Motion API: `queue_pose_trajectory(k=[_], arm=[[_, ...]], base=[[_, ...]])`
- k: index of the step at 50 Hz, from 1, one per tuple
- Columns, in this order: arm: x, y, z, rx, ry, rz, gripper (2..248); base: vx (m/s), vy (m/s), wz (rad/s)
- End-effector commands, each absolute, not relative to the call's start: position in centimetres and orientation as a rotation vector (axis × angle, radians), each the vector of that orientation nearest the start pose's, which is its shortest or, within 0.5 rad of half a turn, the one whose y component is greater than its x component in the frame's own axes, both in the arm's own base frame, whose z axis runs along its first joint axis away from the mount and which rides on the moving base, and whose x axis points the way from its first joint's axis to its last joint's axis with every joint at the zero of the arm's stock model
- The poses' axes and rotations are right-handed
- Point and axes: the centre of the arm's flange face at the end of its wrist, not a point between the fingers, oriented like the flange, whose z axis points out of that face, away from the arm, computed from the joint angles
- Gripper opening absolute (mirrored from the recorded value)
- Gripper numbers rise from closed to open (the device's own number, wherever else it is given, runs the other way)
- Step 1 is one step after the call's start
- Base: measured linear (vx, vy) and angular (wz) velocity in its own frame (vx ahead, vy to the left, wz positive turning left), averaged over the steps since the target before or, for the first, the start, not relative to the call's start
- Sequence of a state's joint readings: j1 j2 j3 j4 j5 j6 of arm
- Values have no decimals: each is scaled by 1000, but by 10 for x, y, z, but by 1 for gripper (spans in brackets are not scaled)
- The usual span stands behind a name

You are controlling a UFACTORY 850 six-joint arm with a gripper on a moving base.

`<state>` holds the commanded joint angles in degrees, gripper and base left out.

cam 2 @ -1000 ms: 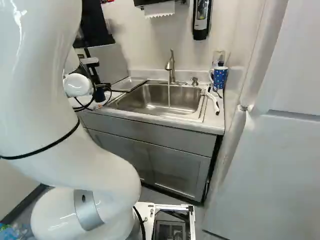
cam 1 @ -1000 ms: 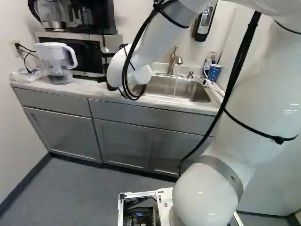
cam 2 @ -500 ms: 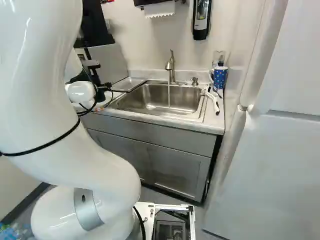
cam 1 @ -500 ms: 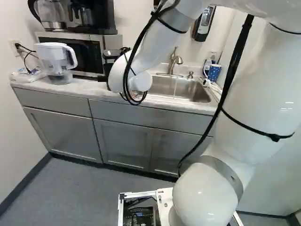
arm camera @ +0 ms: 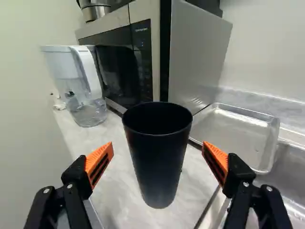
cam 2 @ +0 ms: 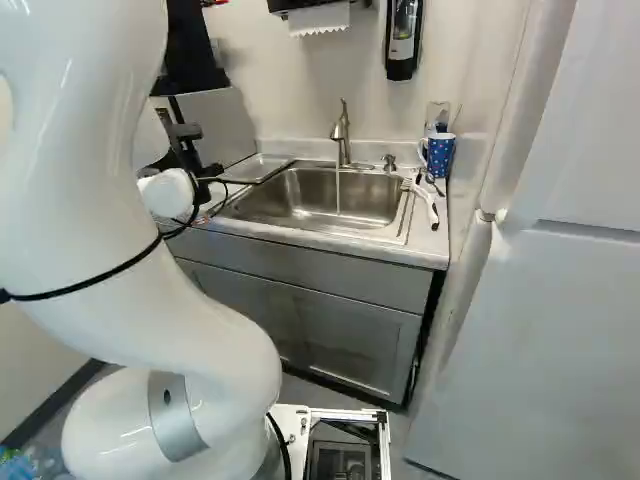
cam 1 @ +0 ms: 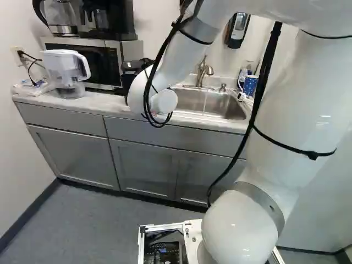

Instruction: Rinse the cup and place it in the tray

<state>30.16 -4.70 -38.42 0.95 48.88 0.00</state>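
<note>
Item, one cup: dark, tapering to its foot, upright on the worktop, mouth up, ahead of your hand. Item, one hand: spread wide, nothing gripped, the orange pads standing apart on either side of the cup. Item, one tray: shallow metal, just beyond the cup, between the microwave and the sink. Item, one tap: a thin stream of water falling into the basin. Step in hand, by judgement: the grasp, with rinsing and placing to follow. Directions: keep the cup centred and ease straight ahead until its wall lies fully between the pads; bring them in evenly, so neither pushes it toward the tray. Close gently but firmly, as the taper may let it tip or slip. Lift upright, high enough to clear the tray's rim, before you swing toward the stream.
</note>
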Motion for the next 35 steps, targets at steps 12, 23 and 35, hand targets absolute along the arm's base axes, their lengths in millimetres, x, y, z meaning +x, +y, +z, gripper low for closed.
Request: queue_pose_trajectory(k=[12, 23, 35], arm=[[418, 242, 467, -2057, -530, -1819, 247], [418, 242, 467, -2057, -530, -1819, 247], [418, 242, 467, -2057, -530, -1819, 151]], base=[[0, 0, 0], [0, 0, 0], [0, 0, 0]])
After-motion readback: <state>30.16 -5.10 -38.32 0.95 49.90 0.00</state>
